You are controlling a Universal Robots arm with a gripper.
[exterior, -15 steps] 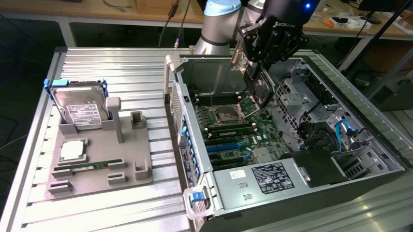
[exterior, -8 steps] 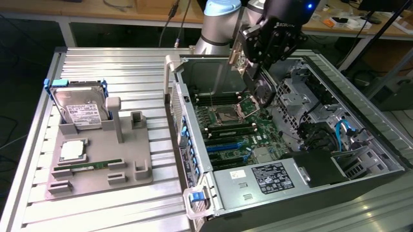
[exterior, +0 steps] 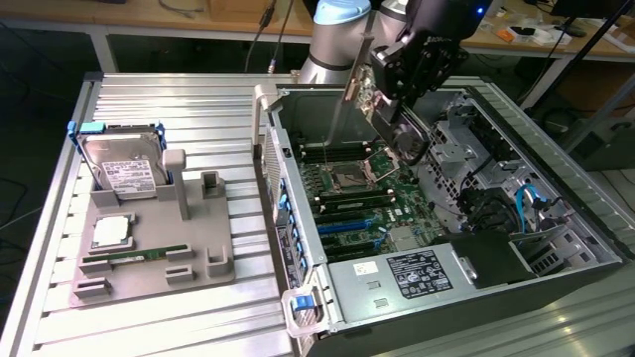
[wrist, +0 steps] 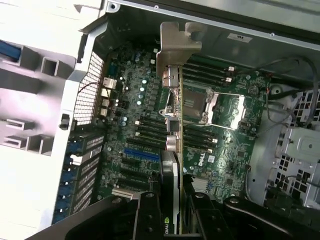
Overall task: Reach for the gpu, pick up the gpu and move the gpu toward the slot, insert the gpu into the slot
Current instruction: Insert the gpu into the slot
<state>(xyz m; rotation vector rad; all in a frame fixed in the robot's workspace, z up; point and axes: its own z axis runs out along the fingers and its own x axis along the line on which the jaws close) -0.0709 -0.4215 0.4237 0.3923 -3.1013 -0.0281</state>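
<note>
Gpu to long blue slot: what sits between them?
Exterior view: the CPU socket and black memory strips lie between the held gpu and the slot.

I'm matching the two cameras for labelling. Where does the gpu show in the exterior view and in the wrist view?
Exterior view: the gpu hangs tilted in the claw above the open case, near the picture's top centre.
Wrist view: the gpu is seen edge-on, reaching from the claw out over the motherboard, bracket at its far end.
Shared landmark: the CPU socket.
</note>
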